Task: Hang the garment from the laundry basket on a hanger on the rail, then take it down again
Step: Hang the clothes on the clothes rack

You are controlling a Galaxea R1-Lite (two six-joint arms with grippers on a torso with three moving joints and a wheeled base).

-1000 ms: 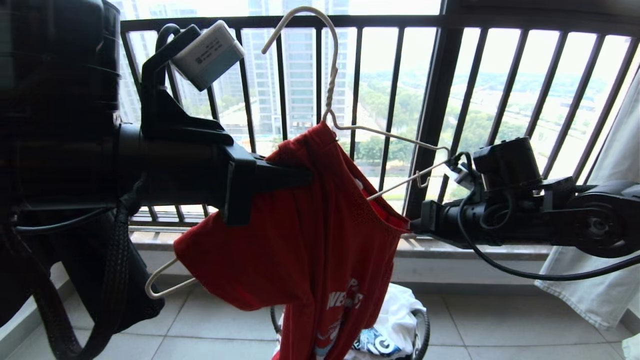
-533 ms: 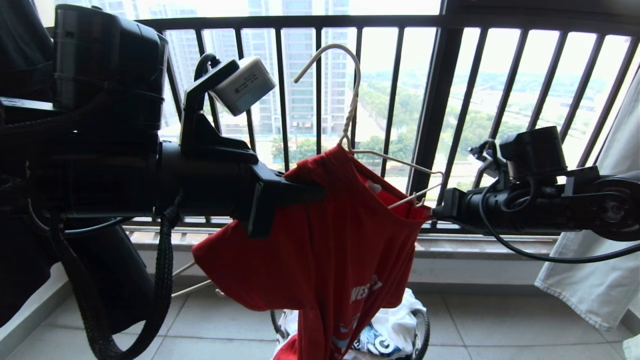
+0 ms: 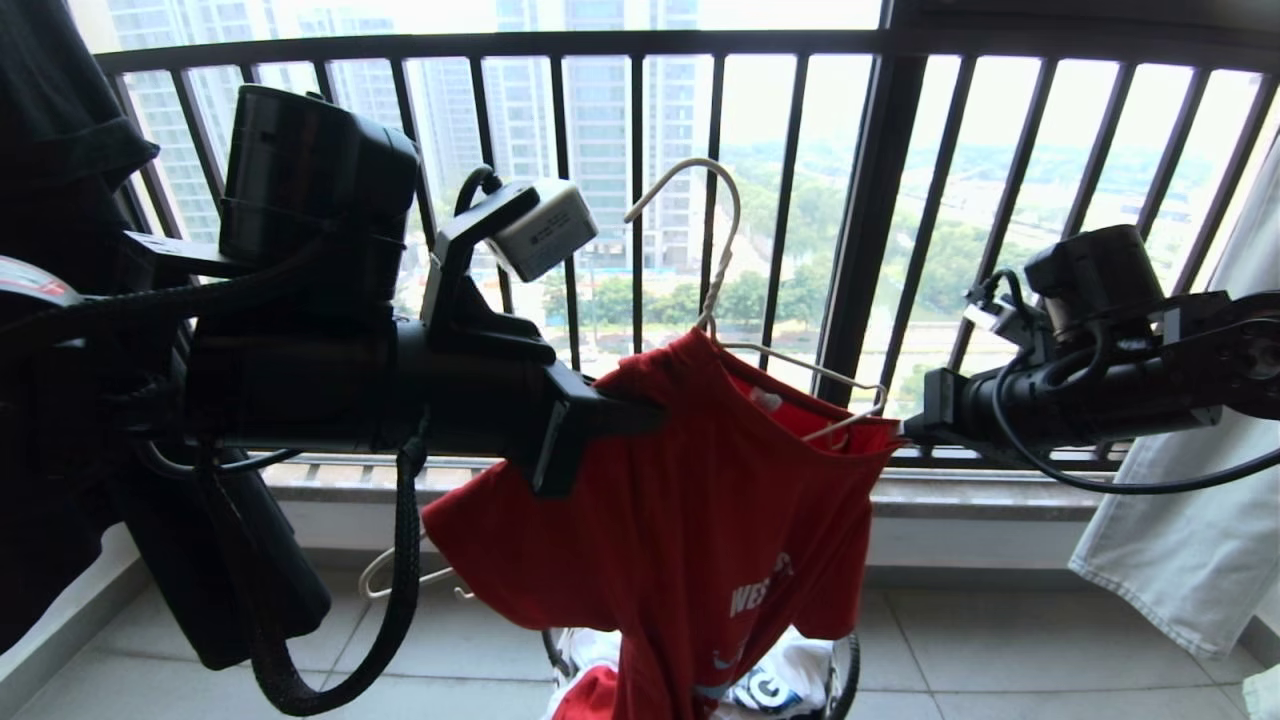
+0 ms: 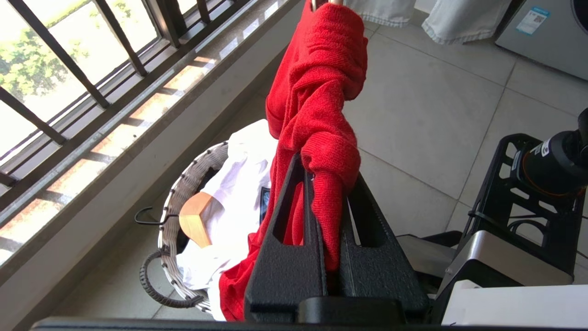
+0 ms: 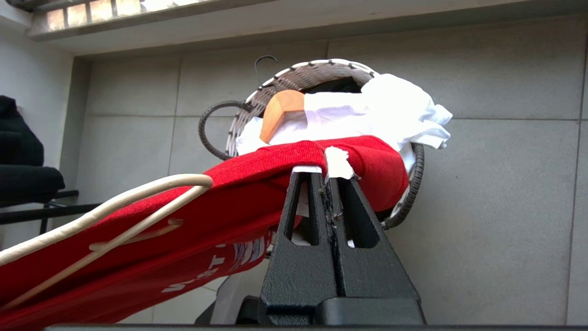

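The red garment (image 3: 700, 520) hangs over the cream-white wire hanger (image 3: 715, 240), held in the air between both arms in front of the window bars. My left gripper (image 3: 650, 408) is shut on a bunched fold of its shoulder (image 4: 321, 138). My right gripper (image 3: 903, 432) is shut on the neck edge beside the white label (image 5: 337, 163), with the hanger's end (image 5: 138, 193) next to it, outside the jaws. The hanger's other end (image 3: 400, 578) pokes out below the left sleeve. The laundry basket (image 3: 848, 670) stands on the floor beneath. The rail is out of view.
The dark barred window railing (image 3: 870, 200) and its ledge run just behind the garment. A black garment (image 3: 60, 160) hangs at far left, pale cloth (image 3: 1180, 530) at right. The basket (image 4: 193, 170) holds a white printed T-shirt (image 4: 239, 184) and a wooden hanger (image 4: 195, 223).
The left arm has swung right and down, and the garment and hanger have sunk with it. The hanger's hook is lower, and the right gripper has shifted right.
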